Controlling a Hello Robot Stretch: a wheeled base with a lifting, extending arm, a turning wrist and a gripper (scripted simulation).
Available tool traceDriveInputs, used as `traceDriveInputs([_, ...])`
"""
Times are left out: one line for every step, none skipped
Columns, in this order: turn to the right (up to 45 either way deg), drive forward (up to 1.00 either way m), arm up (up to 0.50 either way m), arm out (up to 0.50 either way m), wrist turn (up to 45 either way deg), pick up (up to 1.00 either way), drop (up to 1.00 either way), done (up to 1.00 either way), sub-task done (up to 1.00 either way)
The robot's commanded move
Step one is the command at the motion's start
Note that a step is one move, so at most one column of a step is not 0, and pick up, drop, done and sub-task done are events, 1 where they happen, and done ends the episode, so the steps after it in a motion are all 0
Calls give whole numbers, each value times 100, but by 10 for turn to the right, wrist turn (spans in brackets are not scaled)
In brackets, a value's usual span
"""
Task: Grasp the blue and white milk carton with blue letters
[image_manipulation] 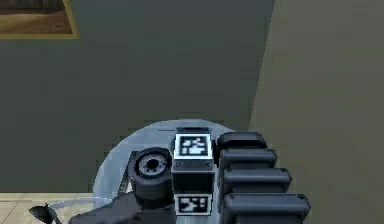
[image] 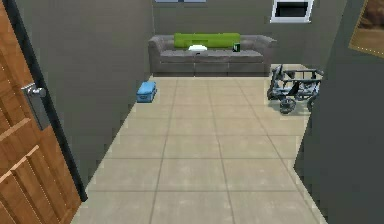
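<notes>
In the arm side view the arm (image_manipulation: 245, 175) rises as a dark ribbed bar at the bottom edge, with two white marked squares (image_manipulation: 192, 146) at its end. Left of them sits the gripper's dark body (image_manipulation: 152, 172), and its low dark tip (image_manipulation: 60, 212) reaches the bottom left corner. Its far end is cut by the picture's edge, so I cannot tell whether it holds anything. A small blue box-like thing (image: 148, 91) lies on the tiled floor by the left wall in the forward view.
A grey sofa (image: 212, 55) stands against the far wall, with a green cushion (image: 205, 41) and a white thing (image: 198, 49) on it. A dark wheeled frame (image: 295, 85) stands at the right. A wooden door (image: 25, 130) fills the near left. Tiled floor (image: 200, 150) lies between.
</notes>
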Motion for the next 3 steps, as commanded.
traceDriveInputs([0, 0, 0, 0, 450, 0, 0, 0, 0])
traceDriveInputs([0, 0, 0, 0, 450, 0, 0, 0, 0])
traceDriveInputs([0, 0, 0, 0, 30, 0, 0, 0, 0])
